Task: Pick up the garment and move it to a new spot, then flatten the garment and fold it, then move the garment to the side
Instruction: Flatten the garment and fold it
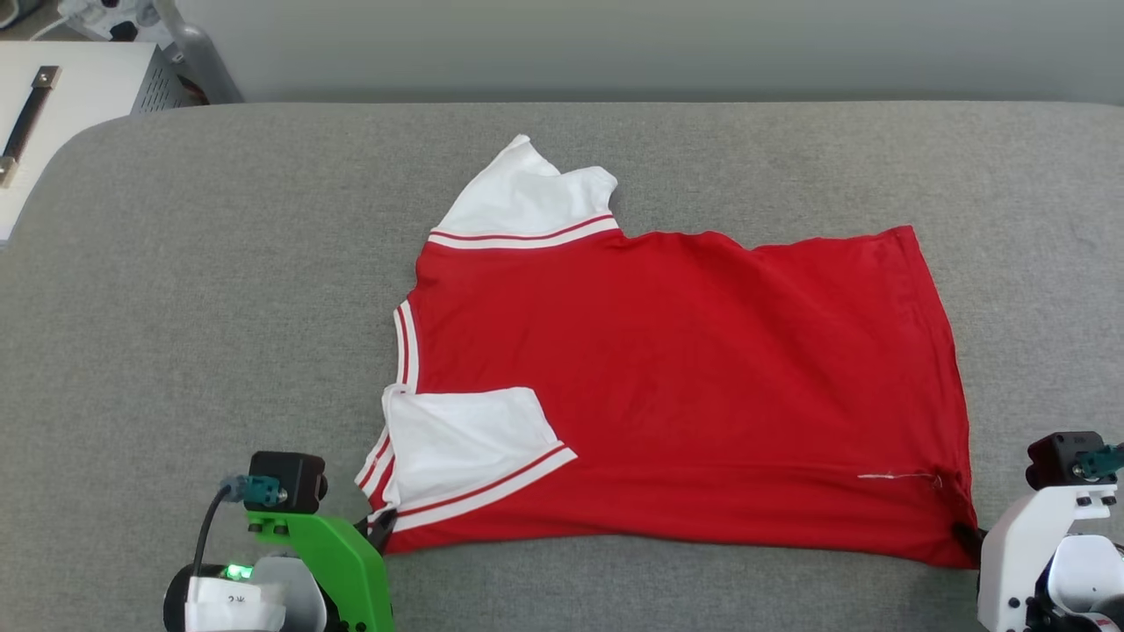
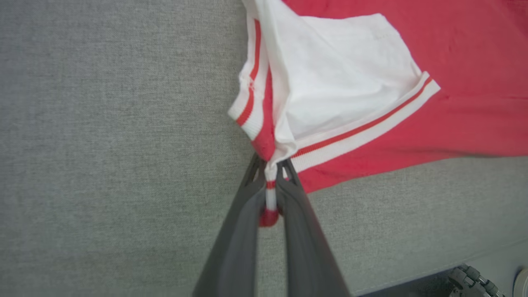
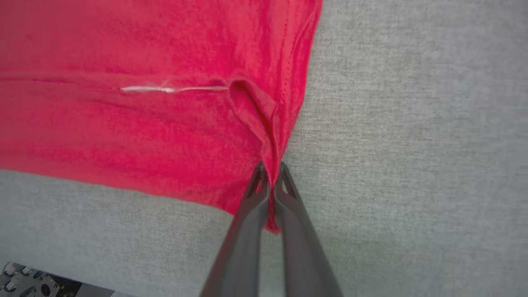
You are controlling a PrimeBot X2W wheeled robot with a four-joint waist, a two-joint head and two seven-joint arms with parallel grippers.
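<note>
Bright, even, soft light from overhead, flat across the grey table (image 1: 176, 263), thin dark shadow under the shirt (image 1: 685, 369) along its near edge, head view sharp, my wrist views softer, my dark fingers (image 2: 237, 251) blurred near the lens, weave smeared toward the corners.

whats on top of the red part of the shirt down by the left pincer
A white sleeve with striped trim lies folded over the red body of the garment. The fabric beneath it is hidden.

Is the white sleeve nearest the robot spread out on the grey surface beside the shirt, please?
No, that white sleeve lies folded over onto the red body of the garment.
</note>
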